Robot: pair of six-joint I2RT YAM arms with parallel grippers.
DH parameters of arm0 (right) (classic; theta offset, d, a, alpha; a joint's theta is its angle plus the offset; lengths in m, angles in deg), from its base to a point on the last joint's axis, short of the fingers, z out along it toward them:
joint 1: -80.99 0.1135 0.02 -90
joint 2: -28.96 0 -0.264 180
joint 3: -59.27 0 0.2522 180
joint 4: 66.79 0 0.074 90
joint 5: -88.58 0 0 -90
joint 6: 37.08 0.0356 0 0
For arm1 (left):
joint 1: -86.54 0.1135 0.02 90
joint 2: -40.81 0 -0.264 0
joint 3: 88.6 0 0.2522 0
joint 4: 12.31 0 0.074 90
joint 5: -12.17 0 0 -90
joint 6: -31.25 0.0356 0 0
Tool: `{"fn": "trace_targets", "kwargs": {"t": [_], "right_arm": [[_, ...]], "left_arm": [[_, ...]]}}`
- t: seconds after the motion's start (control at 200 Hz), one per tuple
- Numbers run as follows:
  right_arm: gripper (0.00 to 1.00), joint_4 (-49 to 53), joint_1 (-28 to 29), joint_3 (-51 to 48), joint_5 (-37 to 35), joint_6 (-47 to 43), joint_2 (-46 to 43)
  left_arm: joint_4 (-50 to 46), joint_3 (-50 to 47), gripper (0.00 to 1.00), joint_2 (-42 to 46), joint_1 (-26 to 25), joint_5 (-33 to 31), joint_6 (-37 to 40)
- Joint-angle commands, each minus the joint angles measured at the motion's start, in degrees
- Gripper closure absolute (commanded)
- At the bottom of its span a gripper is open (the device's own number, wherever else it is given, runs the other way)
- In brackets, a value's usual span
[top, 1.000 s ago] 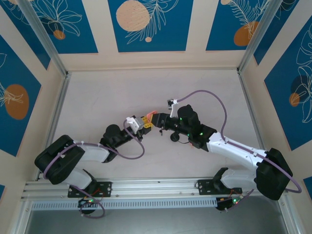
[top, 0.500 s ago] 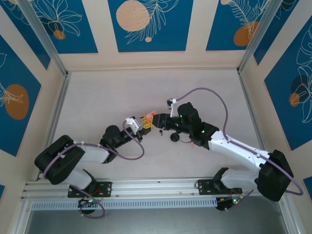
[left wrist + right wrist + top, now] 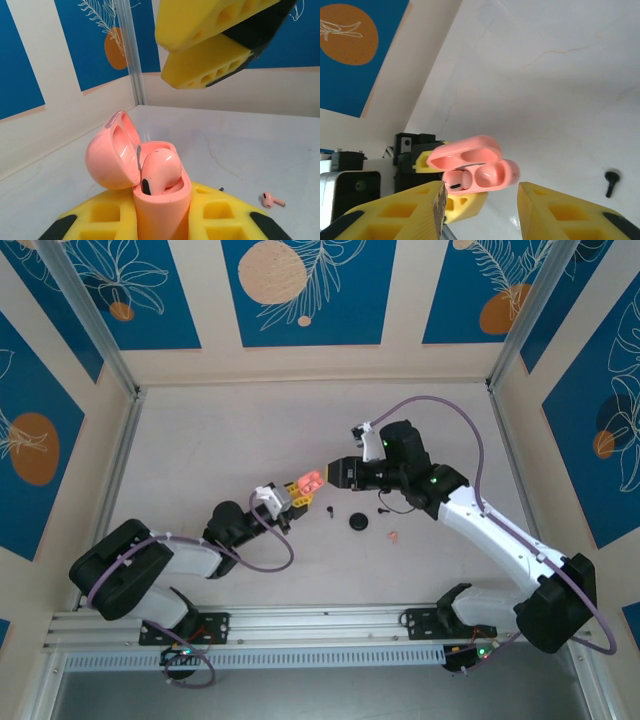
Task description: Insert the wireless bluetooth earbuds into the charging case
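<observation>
**One bud in, one on the table: right claw's job**

Left claw (image 3: 297, 492) is clamped on the pink case (image 3: 310, 481), holding it up off the table (image 3: 200, 440) w/ the lid open. Left wrist cam: the case (image 3: 160, 200) stands up from betw. the yellow fingers (image 3: 100, 220). The lid (image 3: 110, 160) is swung off to one side, and one bud (image 3: 161, 172) sits in its slot. Right wrist cam agrees: one slot filled, the slot next to it looks empty.

Right claw (image 3: 332, 470) hovers just beside the case mouth, jaws apart, nothing betw. them. From its own cam (image 3: 480, 212) the case (image 3: 475, 170) is dead ahead, just past the fingertips.

Key bit: the loose bud (image 3: 393, 535) isn't ahead of that claw at all. It's down on the table, back toward the near edge on the right arm's side, near the black disc (image 3: 358, 522). The left claw is farther off and busy anyway. Left wrist cam shows the loose bud (image 3: 272, 200) lying on its side, stem about flat to the table; exact heading too small to call.

My read: the right claw needs to pull back, drop, pinch the bud, then come round to the open slot.
</observation>
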Motion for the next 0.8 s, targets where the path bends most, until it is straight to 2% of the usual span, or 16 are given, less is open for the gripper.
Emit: {"fn": "trace_targets", "kwargs": {"t": [0.0, 0.215, 0.465, 0.795], "right_arm": [[0.58, 8.50, -1.75, 2.99, 5.35, -3.68, 1.96], [0.57, 20.67, -5.46, 8.71, 5.42, -7.71, 6.12], [0.55, 35.32, -10.37, 12.88, 0.85, -11.85, 11.68], [0.55, 42.01, -16.29, 10.71, -1.02, -12.70, 15.00]], "left_arm": [[2.77, -1.00, 0.90, -0.47, -0.79, 0.94, 1.10], [0.38, -1.18, 0.90, -0.02, -0.79, 1.42, 2.64], [-0.84, -2.81, 0.90, 0.27, -0.91, 1.10, 4.21], [-7.15, -3.22, 0.90, 3.69, -0.93, 1.08, 6.57]]}}
